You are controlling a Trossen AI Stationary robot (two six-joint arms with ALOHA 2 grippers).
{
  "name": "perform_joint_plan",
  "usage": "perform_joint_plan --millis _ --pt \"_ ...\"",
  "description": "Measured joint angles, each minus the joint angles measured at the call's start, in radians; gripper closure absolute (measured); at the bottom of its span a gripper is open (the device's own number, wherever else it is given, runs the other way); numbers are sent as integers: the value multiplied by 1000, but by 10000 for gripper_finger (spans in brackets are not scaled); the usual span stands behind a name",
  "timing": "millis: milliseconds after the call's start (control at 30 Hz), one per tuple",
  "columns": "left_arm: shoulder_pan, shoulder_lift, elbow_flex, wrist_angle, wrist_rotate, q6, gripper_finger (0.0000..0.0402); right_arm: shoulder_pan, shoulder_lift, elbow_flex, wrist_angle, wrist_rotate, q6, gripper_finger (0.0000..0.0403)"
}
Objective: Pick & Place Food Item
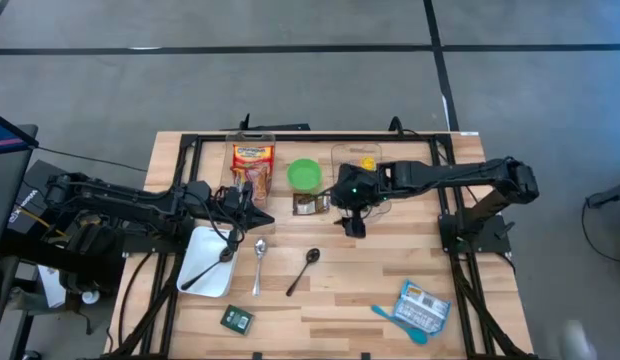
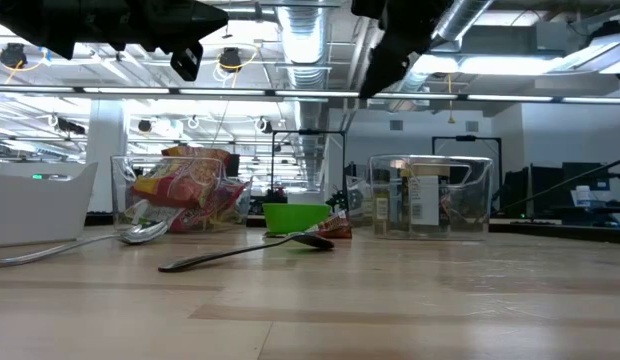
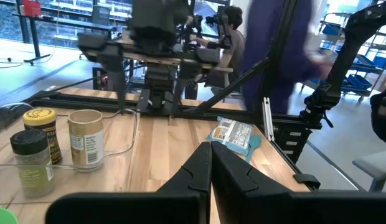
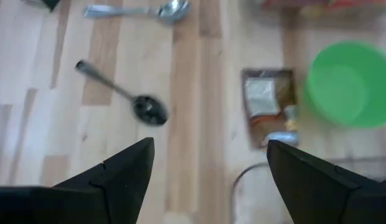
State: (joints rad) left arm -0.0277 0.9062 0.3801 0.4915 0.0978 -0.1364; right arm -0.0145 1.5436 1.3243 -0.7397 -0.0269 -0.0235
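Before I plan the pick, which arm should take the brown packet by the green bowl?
Right. The right gripper hangs open beside the packet; the left gripper is shut, farther off.

Both arms were black from end to end, matte and boxy at the joints; the right arm (image 1: 460, 176) ran as a slim dark tube with a rounded, bulging elbow; a small green light glowed on its wrist housing; the left arm (image 1: 120, 205) looked bulkier, with thin dark cables looping along it and more wiring bundled at its base; the right gripper (image 4: 208, 163) had two broad black fingers (image 4: 127, 165), wedge-shaped and tapering to blunt points, smooth and unmarked; the left gripper (image 3: 211, 163) had the same dark wedges; its fingers (image 3: 196, 171) were matte with angular edges.
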Motion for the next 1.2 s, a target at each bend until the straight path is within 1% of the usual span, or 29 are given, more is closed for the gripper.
perform_joint_plan --millis 233,400,667,933,1200 --pt "0 0 0 0 0 0 401 102 0 0 -72 1 129 97" --pt "0 0 0 0 0 0 401 194 0 0 -151 3 230 97" --pt "0 0 0 0 0 0 401 347 0 0 -254 86 437 97" --pt "0 0 0 0 0 0 401 489 0 -48 -270 106 644 97" --pt "0 0 0 0 0 0 401 598 0 -94 -260 106 895 97"
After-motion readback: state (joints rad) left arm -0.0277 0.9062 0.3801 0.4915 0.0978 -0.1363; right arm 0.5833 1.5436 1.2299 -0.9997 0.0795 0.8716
